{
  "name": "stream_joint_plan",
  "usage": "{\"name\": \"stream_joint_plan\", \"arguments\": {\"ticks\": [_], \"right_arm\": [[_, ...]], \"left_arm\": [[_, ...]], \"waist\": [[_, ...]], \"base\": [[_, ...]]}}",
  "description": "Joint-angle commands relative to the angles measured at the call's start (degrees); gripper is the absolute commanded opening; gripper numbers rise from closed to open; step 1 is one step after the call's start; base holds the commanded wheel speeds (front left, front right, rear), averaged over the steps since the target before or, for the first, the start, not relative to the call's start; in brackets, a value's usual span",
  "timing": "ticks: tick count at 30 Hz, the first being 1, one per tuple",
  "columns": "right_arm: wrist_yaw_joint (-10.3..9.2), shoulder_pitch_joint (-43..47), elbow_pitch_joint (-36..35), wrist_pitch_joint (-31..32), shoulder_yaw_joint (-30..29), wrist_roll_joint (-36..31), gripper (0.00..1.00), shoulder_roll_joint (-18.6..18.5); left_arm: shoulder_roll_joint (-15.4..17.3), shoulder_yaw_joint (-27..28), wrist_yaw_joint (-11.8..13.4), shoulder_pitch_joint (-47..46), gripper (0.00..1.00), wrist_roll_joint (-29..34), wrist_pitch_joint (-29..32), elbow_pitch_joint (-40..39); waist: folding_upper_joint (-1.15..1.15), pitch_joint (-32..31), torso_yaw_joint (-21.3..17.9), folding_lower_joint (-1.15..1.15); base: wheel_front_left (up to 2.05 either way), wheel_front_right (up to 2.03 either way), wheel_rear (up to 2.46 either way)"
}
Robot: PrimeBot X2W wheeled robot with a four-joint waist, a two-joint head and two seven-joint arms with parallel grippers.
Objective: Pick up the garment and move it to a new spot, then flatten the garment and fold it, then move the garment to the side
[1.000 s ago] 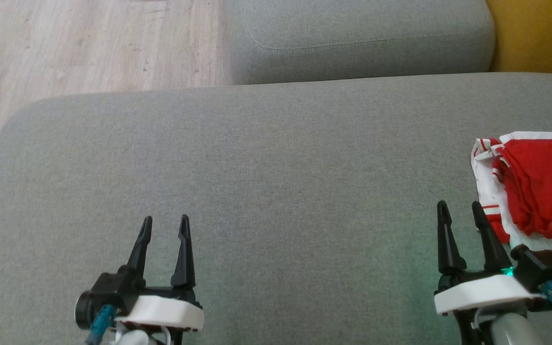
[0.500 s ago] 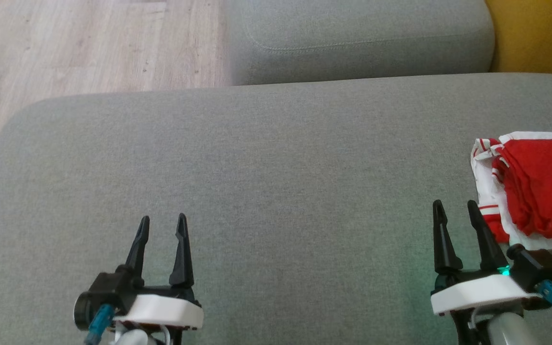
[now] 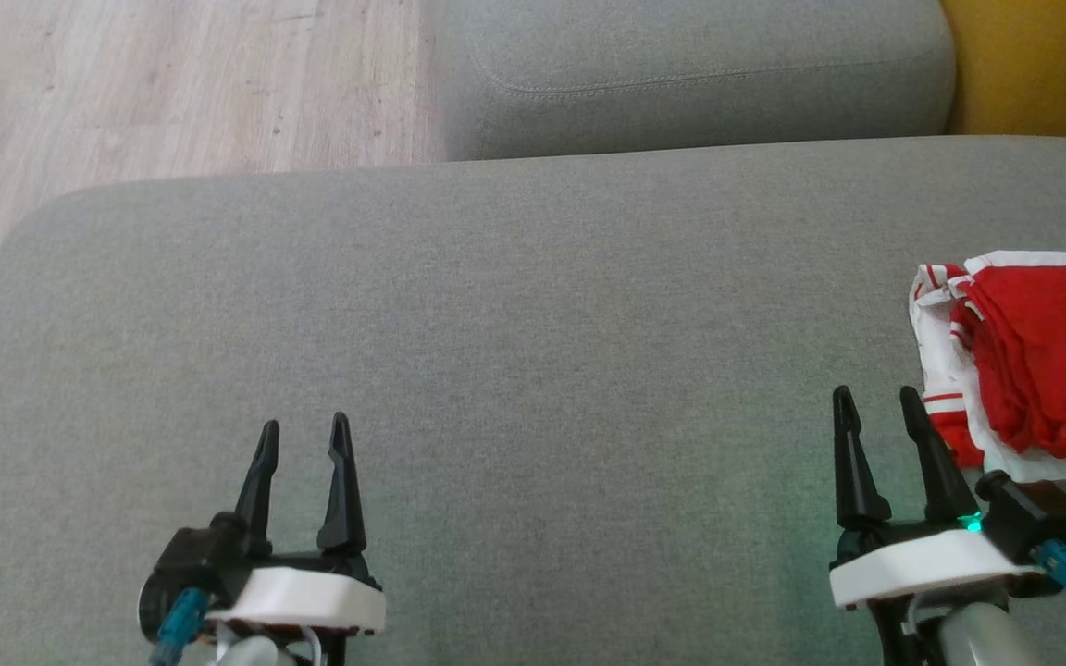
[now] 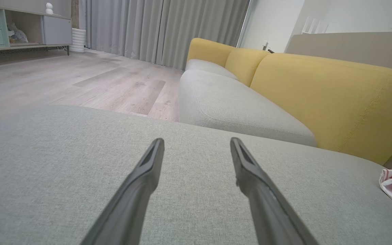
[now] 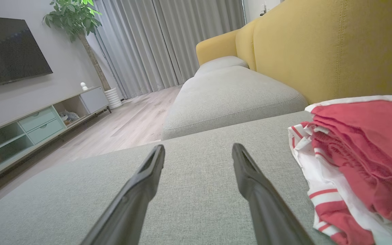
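Garment: the red-and-white garment (image 3: 1047, 370) is lying folded at the right side of the near grey seat cushion (image 3: 533, 305), and is running out of the head view on the right.
Garment edge: its white, red-striped border is facing the middle of the cushion, with the red bulk lying in layers behind it.
Right gripper: the right gripper (image 3: 874, 395) is pointing forward low over the cushion, its fingers spread apart and gripping nothing. Its right finger is sitting just beside the garment's near-left corner; whether they are touching cannot be told.
Left gripper: the left gripper (image 3: 303, 424) is also standing spread and holding nothing, over the left part of the cushion and well apart from the garment.
Open room: a wide stretch of grey fabric is spreading between the two grippers and ahead of them to the cushion's far edge.
Cushion edges: the far edge is running across the head view and rounding off at the far-left corner, where the wooden floor (image 3: 172, 83) is showing beyond.
Neighbours: a second grey cushion (image 3: 681, 83) is butting against the far edge, and the yellow backrest (image 3: 1042, 65) is rising at the far right.
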Motion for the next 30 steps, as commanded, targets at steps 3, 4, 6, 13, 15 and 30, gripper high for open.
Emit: {"name": "stream_joint_plan", "arguments": {"ticks": [3, 4, 6, 13, 15, 30], "right_arm": [[-0.04, -2.1, -2.0, -0.8, 1.7, 0.0, 1.0, -0.3], [-0.04, -2.1, -2.0, -0.8, 1.7, 0.1, 1.0, -0.3], [-0.04, -2.1, -2.0, -0.8, 1.7, 0.2, 1.0, -0.3], [-0.04, -1.9, -1.7, -0.8, 1.9, -0.3, 1.0, -0.3], [-0.04, -1.9, -1.6, -0.8, 1.9, -0.3, 1.0, -0.3], [0.0, 0.2, 2.2, 1.4, 0.1, 6.5, 0.0, -0.3]], "left_arm": [[0.1, 2.4, 0.2, -2.2, 1.0, -0.7, -0.5, -1.1], [0.1, 2.5, 0.2, -2.2, 1.0, -0.9, -0.5, -1.1], [0.1, 2.5, 0.3, -2.2, 1.0, -1.2, -0.5, -0.9], [0.1, 2.6, 0.5, -2.1, 1.0, -2.1, -0.5, -0.3], [0.1, 2.5, 0.4, -2.0, 1.0, -2.5, -0.5, -0.3], [0.0, 2.0, -0.6, 0.4, 0.0, -8.9, 1.9, 3.3]], "waist": [[0.0, -0.2, -0.1, 0.0], [0.0, -0.2, -0.1, 0.0], [0.0, -0.3, -0.2, 0.0], [0.0, -0.7, -0.3, 0.0], [0.0, -0.8, -0.3, 0.0], [0.0, -0.9, -0.5, 0.0]], "base": [[0.0, 0.0, 0.0], [0.0, 0.0, 0.0], [0.0, 0.0, 0.0], [0.0, 0.0, 0.0], [0.0, 0.0, 0.0], [0.0, 0.0, 0.0]]}}
